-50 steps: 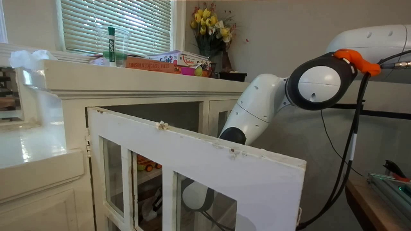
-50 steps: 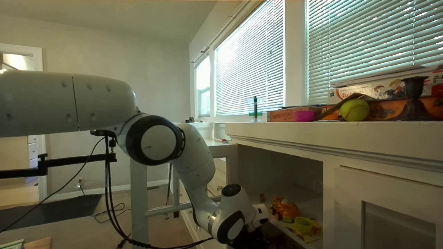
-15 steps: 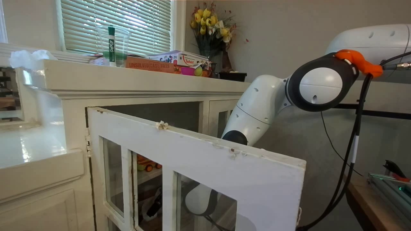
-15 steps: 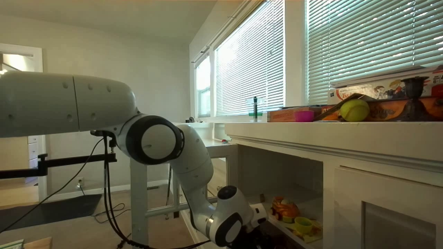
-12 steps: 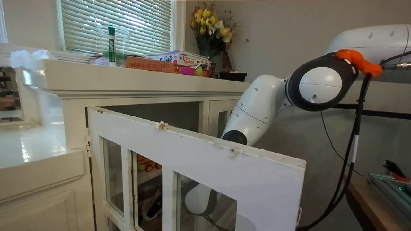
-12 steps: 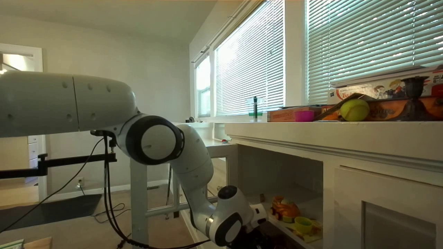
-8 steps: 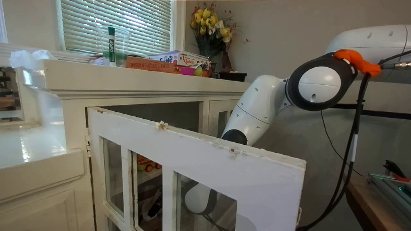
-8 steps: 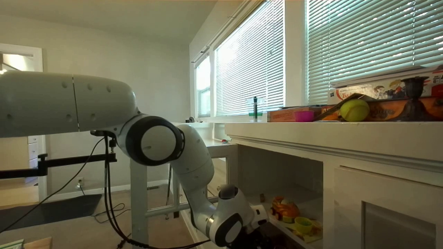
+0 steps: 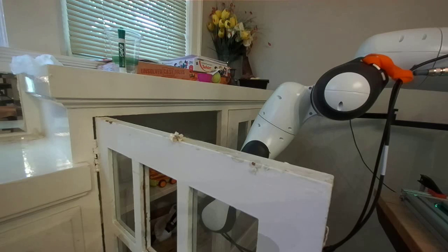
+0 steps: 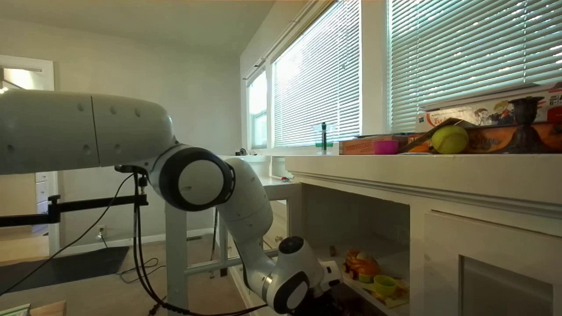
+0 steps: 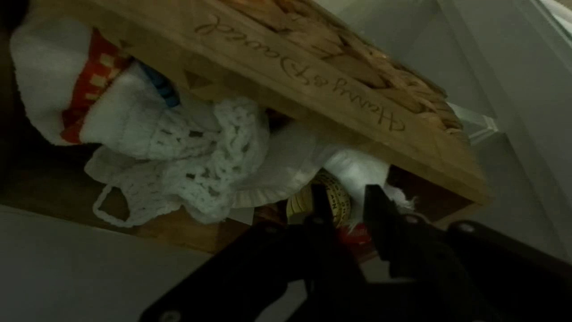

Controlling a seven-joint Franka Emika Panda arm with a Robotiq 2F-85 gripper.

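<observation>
My gripper reaches into a wooden box with a wicker side and the lettered rim "Harry & David". Its black fingers stand partly apart. Behind the gap lie a white cloth and a yellow roll with black print; one finger covers part of the roll. A red packet shows lower between the fingers. Nothing is clearly pinched, though the picture is dark. To the left are white crocheted lace, a white cloth with a red band and a blue crayon-like stick. Fingertips are hidden in an exterior view, below the wrist.
The white glazed cabinet door stands open beside the arm. On the inner shelf sit an orange toy and a yellow-green cup. Boxes, a tennis ball and a pink cup line the cabinet top.
Over the last second the wrist has shifted slightly toward the cabinet interior. Seen through the door pane, the dark shape near the gripper has changed outline, with more white visible beside it.
</observation>
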